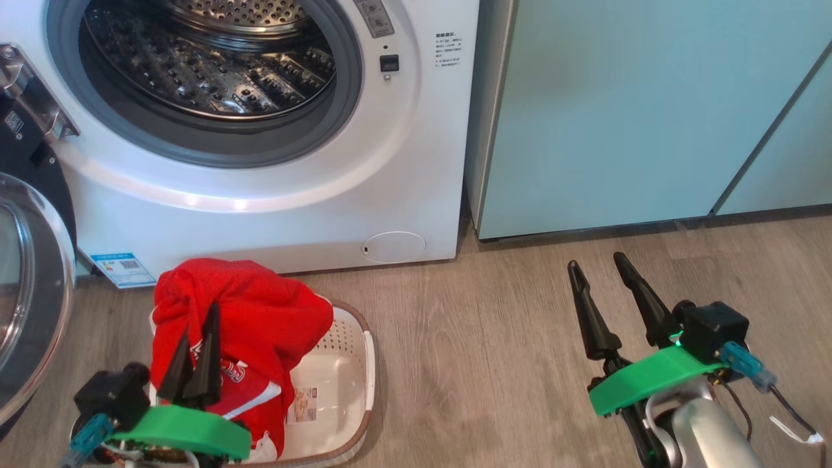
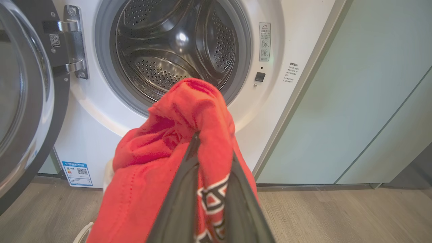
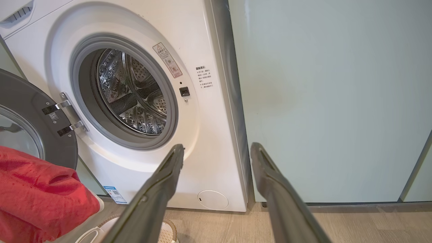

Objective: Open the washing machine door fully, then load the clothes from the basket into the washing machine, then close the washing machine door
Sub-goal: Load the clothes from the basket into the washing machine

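The white washing machine point(image 1: 273, 208) stands with its drum exposed. Its door point(image 1: 29, 292), black-rimmed with a glass bowl, is swung wide to the left. My left gripper point(image 1: 198, 324) is shut on the clothes point(image 1: 260, 318), a red jersey with white lettering, raised above the cream basket point(image 1: 354, 364) on the floor. Its lower folds still hang into the basket. In the left wrist view the clothes point(image 2: 175, 135) drape over my fingers point(image 2: 182, 189) in front of the drum opening. My right gripper point(image 1: 596, 261) is open and empty over the floor to the right.
Pale teal cabinets point(image 1: 650, 110) stand right of the washer. Wood-look floor point(image 1: 468, 351) stretches between the basket and my right arm. A blue label point(image 1: 123, 268) sits low on the washer front. The door hinge point(image 2: 76, 40) shows at the opening's left.
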